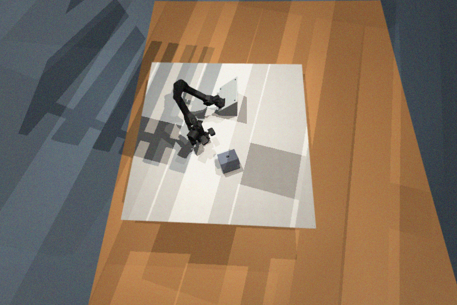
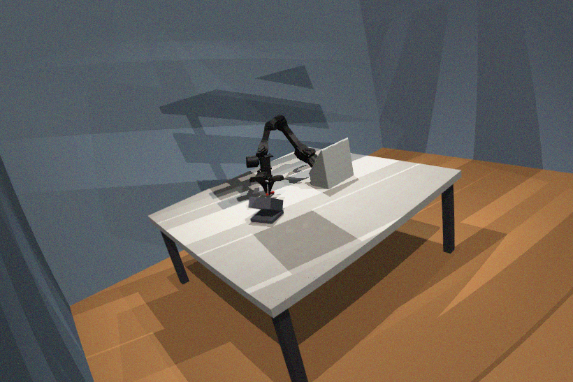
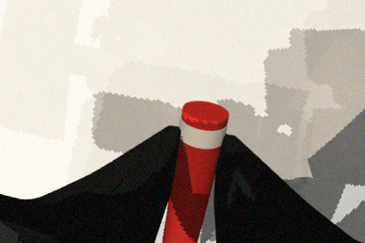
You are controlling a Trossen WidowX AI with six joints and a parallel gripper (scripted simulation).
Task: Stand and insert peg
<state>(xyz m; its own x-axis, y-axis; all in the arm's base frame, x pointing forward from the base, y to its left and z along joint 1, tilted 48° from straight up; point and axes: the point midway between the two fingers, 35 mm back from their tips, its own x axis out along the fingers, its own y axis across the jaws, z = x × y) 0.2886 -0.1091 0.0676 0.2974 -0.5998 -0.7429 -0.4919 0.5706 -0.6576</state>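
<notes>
The red peg [image 3: 202,169] [image 2: 272,192] has a white band [image 3: 202,139] near one end. In the wrist view the banded end sticks out just past the fingertips; the plain end runs out of the frame at the bottom. My gripper [image 3: 199,142] [image 2: 267,192] is shut on the peg, low over the table, beside the sloped panel. Whether the peg touches the table cannot be told. The dark blue-grey sloped panel [image 1: 233,154] [image 2: 266,203] stands on a base; its single hole [image 1: 227,156] shows in the top view. In the exterior view the panel's hole is not visible.
A large pale wedge [image 1: 229,91] [image 2: 337,163] stands close beside the arm's base [image 1: 218,101]. The white table [image 1: 273,109] [image 2: 388,192] carries everything. The arm [image 1: 181,103] [image 2: 278,122] arches up from its base and down to the gripper. Striped shadows cross the table.
</notes>
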